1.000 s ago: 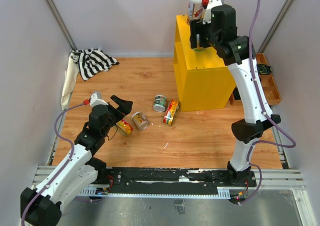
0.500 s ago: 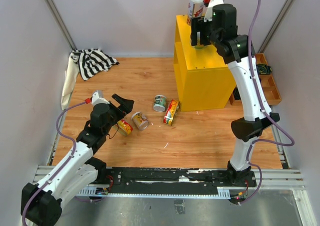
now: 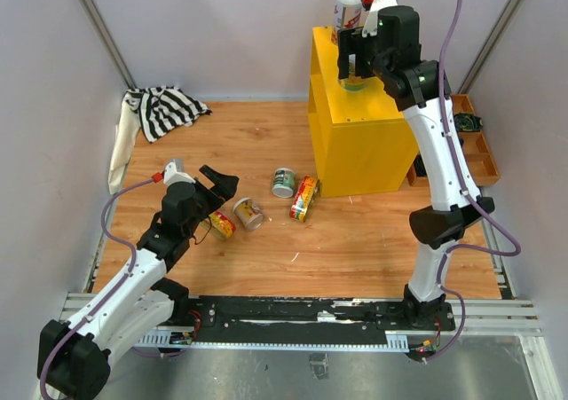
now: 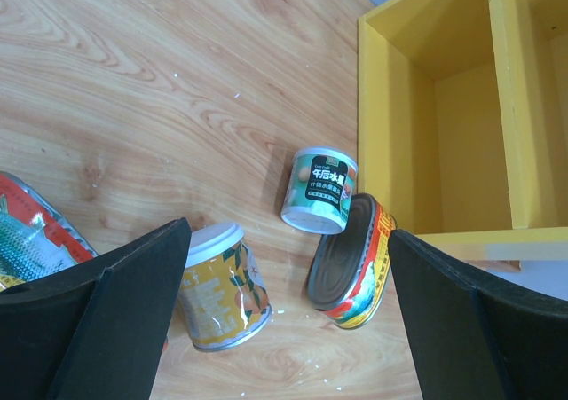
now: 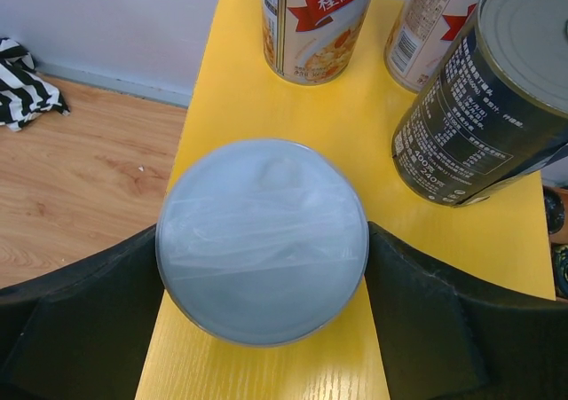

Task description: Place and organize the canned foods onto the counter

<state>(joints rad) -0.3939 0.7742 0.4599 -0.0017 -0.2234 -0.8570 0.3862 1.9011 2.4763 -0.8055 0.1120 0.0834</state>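
My right gripper [image 3: 355,67] is around a white-lidded can [image 5: 262,240] that stands upright on the top of the yellow counter [image 5: 373,134]. Its green side shows in the top view [image 3: 353,82]. A tall red-banner can [image 5: 311,19], a beige can [image 5: 435,27] and a dark metal-topped can [image 5: 484,98] stand behind it. My left gripper [image 3: 219,187] is open and empty, low over the floor. Before it lie an orange-labelled white-lidded can [image 4: 222,285], a green can [image 4: 319,190], a flat yellow-and-red tin [image 4: 351,262] and a red-and-yellow can [image 4: 31,231].
The counter [image 3: 355,143] stands on the wooden floor at the back right, its open shelves facing left. A brown wooden compartment tray [image 3: 475,147] lies to its right. A striped cloth [image 3: 164,109] lies at the back left. Walls close in on both sides.
My right gripper has shifted slightly towards the back of the counter top. My left gripper has hardly moved.
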